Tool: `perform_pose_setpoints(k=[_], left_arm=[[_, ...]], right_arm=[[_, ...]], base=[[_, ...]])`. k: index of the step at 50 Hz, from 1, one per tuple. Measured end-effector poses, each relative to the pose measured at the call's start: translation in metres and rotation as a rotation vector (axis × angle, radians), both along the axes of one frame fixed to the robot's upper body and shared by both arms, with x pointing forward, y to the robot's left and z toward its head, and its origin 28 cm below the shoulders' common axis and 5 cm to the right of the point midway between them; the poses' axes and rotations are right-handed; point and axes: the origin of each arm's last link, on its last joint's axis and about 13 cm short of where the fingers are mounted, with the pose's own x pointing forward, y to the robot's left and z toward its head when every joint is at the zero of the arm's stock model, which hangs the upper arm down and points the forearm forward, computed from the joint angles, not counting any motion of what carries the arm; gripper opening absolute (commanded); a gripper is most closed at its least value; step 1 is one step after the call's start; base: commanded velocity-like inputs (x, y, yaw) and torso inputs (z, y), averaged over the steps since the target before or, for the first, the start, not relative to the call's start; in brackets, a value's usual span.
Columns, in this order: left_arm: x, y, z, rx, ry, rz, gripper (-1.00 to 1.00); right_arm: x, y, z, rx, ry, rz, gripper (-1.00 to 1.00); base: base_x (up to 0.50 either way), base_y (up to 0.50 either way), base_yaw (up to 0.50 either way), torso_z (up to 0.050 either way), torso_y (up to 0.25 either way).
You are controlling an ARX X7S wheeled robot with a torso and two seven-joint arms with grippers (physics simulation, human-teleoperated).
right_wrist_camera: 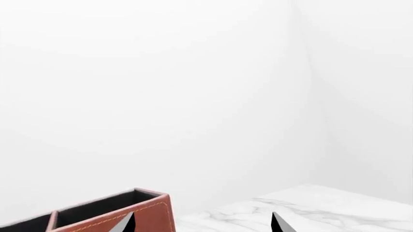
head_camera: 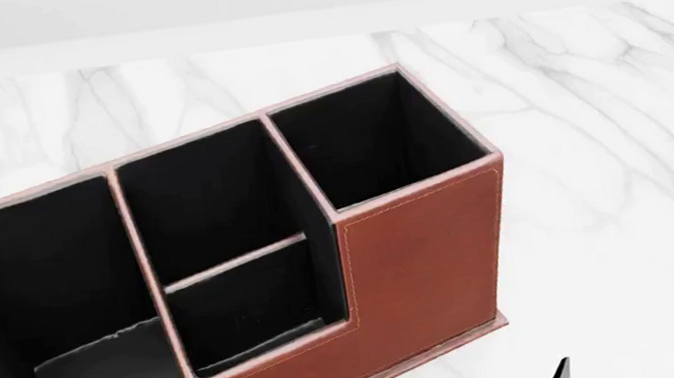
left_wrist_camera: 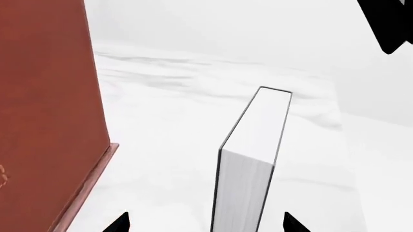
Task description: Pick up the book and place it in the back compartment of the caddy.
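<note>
The book [left_wrist_camera: 248, 159] is seen standing on edge on the white marble table [left_wrist_camera: 168, 116], directly ahead of the left gripper [left_wrist_camera: 205, 223] and in line with the gap between its jaws, which are spread wider than the book's thickness and are not touching it. The caddy [left_wrist_camera: 48, 111] is beside the book, off to one side of those jaws, with bare marble between them. The right gripper [right_wrist_camera: 203, 222] is held with its jaws spread over nothing, the caddy's rim well beyond the fingertips. The caddy's four black-lined pockets are shown from above, the back compartment [head_camera: 214, 200] holding nothing.
</note>
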Motion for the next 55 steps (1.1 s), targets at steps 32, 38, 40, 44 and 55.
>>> perform_pose_setpoints(k=[32,38,40,44,55], left_arm=[[0.002,-0.015,-0.001,0.026,0.008,-0.040,1.00],[0.003,-0.018,-0.002,0.031,0.009,-0.049,1.00],[0.003,-0.019,-0.001,0.032,0.009,-0.052,1.00],[0.004,-0.020,-0.001,0.035,0.010,-0.056,1.00],[0.005,-0.024,0.003,0.044,0.004,-0.069,1.00]], right_arm=[[0.001,0.000,0.000,0.002,0.001,0.000,1.00],[0.001,-0.001,0.000,0.003,0.001,0.000,1.00],[0.001,-0.001,0.000,0.004,0.001,0.000,1.00],[0.001,-0.001,0.000,0.005,0.001,0.001,1.00],[0.001,-0.001,0.000,0.006,0.000,0.001,1.00]], base=[[0.00,0.00,0.00,0.000,0.000],[0.00,0.00,0.00,0.000,0.000],[0.00,0.00,0.00,0.000,0.000],[0.00,0.00,0.00,0.000,0.000],[0.00,0.00,0.00,0.000,0.000]])
